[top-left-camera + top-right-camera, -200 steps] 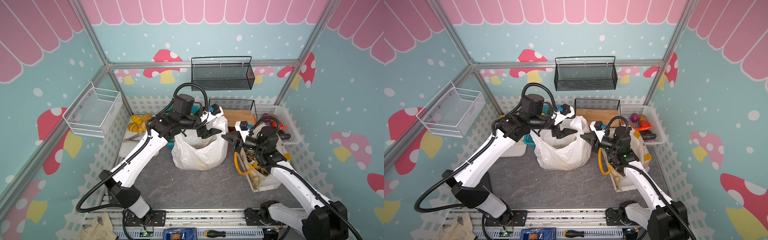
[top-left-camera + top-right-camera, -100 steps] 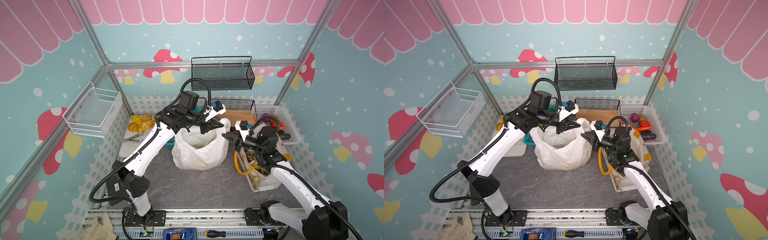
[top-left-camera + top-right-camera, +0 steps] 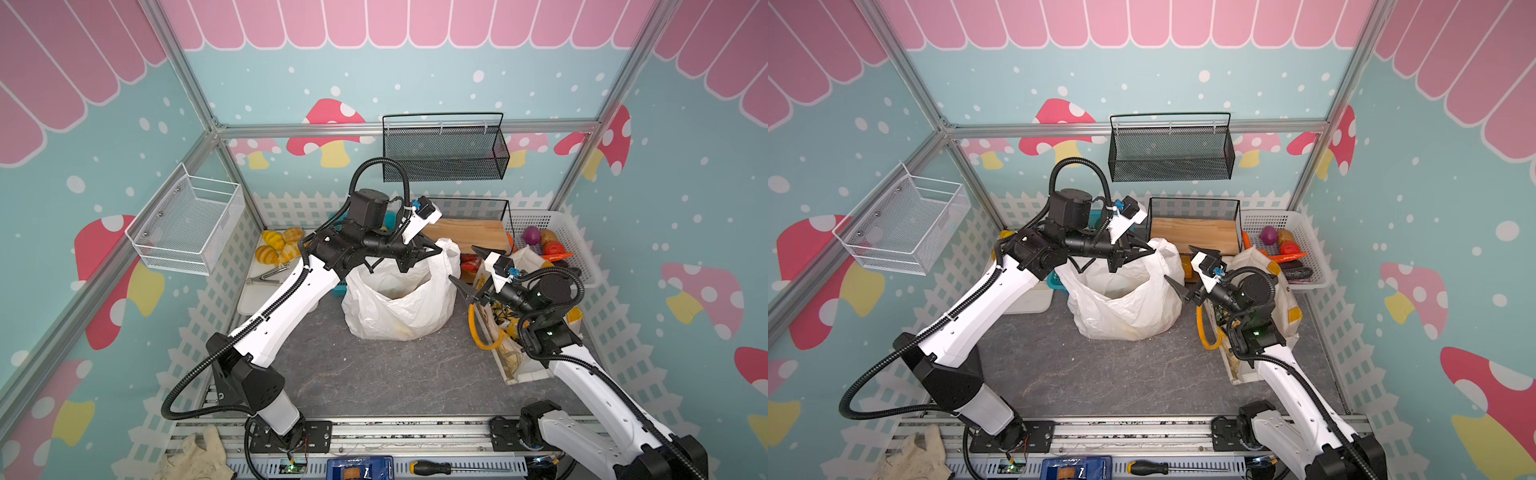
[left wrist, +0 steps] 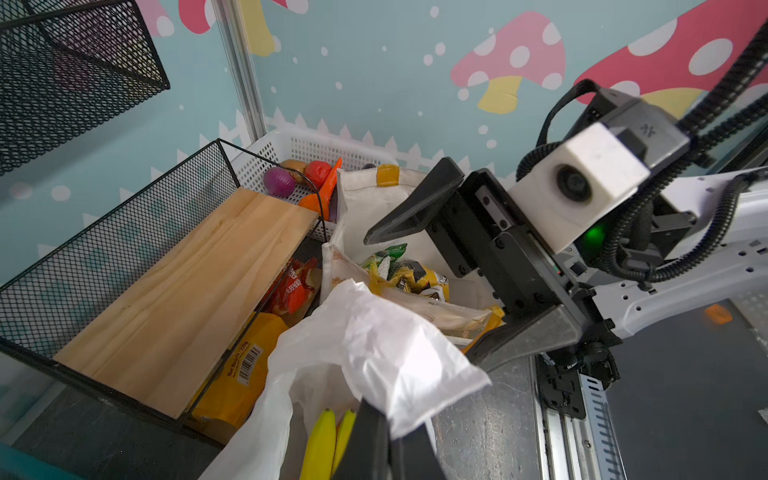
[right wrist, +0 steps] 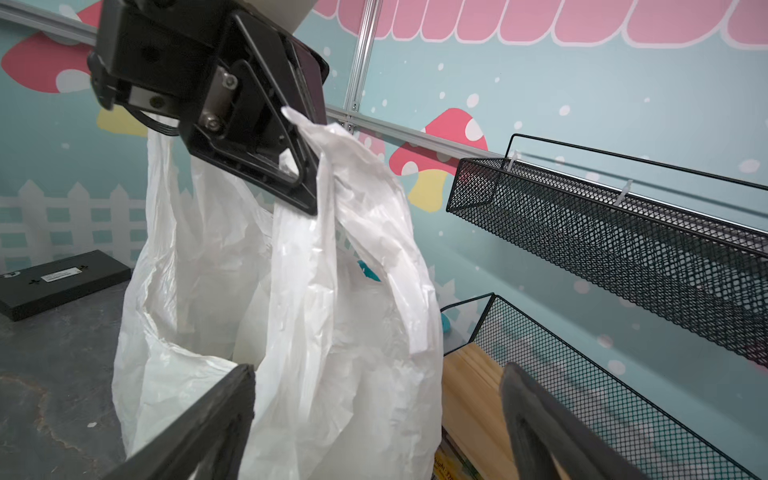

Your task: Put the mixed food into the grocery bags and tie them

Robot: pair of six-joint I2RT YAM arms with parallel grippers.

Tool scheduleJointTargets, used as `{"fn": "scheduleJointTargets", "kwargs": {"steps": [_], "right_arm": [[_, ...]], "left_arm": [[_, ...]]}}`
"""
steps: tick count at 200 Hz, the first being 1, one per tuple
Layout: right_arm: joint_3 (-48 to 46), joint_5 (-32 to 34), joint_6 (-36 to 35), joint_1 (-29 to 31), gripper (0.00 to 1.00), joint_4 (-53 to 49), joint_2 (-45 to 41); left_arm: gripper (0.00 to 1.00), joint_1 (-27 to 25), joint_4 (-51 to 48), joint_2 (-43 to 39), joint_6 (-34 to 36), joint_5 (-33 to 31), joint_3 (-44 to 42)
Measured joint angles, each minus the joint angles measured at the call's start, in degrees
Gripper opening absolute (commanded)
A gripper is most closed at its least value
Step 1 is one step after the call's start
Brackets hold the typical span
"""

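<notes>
Left gripper (image 3: 430, 252) now pinches your white bag (image 3: 399, 303); right gripper (image 3: 466, 266) just released, open. Yellow packet (image 4: 245, 374) reads "Net Weight: 320g".

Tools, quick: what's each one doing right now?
Left tool: shut on the top of the white plastic bag.
Right tool: open, holding nothing.

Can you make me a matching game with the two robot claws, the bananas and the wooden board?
Things:
1. left gripper
2. right gripper
3. bananas
4. wooden board

States and places:
A. open, holding nothing
B. shut on the white plastic bag
C. lying in the black mesh tray
D. inside the bag

Pairs: 1-B, 2-A, 3-D, 4-C
</notes>
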Motion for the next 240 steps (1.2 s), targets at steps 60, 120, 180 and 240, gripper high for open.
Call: {"fn": "scheduleJointTargets", "kwargs": {"steps": [60,120,180,240], "right_arm": [[1.42,-14.25,4.59,0.11,0.38,12.61,13.53],[-2.45,-17.88,5.79,0.11,0.04,14.73,14.82],[0.44,-21.70,4.44,0.11,0.02,9.79,15.85],[0.70,-12.44,5.86,1.14,0.79,6.47,13.90]], "left_arm": [[0.02,0.07,0.48,-0.96,-2.29,2.14,-1.95],[0.46,1.05,0.81,-2.34,7.80,5.33,-5.11],[0.58,0.11,0.46,-3.63,24.11,3.19,-5.79],[0.00,-1.97,-0.70,0.81,20.20,0.26,0.70]]}}
